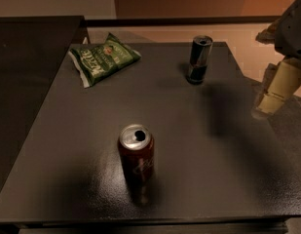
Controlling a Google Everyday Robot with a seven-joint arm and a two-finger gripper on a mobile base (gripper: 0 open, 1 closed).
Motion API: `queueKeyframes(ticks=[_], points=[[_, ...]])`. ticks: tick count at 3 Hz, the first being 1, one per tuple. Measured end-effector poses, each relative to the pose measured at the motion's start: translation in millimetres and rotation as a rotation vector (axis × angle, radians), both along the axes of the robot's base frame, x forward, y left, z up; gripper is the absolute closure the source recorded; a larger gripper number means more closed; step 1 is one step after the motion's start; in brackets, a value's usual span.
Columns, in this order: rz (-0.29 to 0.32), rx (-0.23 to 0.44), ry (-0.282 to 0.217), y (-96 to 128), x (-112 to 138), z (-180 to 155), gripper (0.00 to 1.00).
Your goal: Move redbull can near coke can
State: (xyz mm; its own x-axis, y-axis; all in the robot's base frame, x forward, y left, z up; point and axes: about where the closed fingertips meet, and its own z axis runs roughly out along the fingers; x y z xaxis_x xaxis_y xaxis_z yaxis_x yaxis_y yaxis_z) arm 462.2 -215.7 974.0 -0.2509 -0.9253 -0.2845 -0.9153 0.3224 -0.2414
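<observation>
The end effector (275, 91) hangs at the right margin of the view, over or just outside the right edge of the surface (213, 155). It carries nothing. It is set wide open.

The redbull can (199, 60) lies from the end effector toward the left of the view and somewhat farther back, with clear air between the two. It stands upright with its long axis vertical and its open top facing up. This suggests a sideways approach at mid-height or a descent from above. The rig has one arm, so reach is not a choice.

The redbull can stands close to the far edge of the surface, near the far right corner. There is little room behind it, and a push in that direction could tip it off.

The coke can (136, 152) stands upright near the front, about mid-width and well apart from the redbull can. The stretch of surface between the two cans is bare, so the carry can run diagonally toward the front. A chip bag (103, 57) lies flat at the far left, well off that line.

There is room on every side of the coke can, and the side facing the back is nearest for setting down.
</observation>
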Motion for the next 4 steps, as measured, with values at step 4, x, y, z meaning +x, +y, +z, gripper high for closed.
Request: queueKeyframes(ticks=[4], points=[[-0.263, 0.365, -0.155, -5.4, 119.8, -31.8, 0.0]])
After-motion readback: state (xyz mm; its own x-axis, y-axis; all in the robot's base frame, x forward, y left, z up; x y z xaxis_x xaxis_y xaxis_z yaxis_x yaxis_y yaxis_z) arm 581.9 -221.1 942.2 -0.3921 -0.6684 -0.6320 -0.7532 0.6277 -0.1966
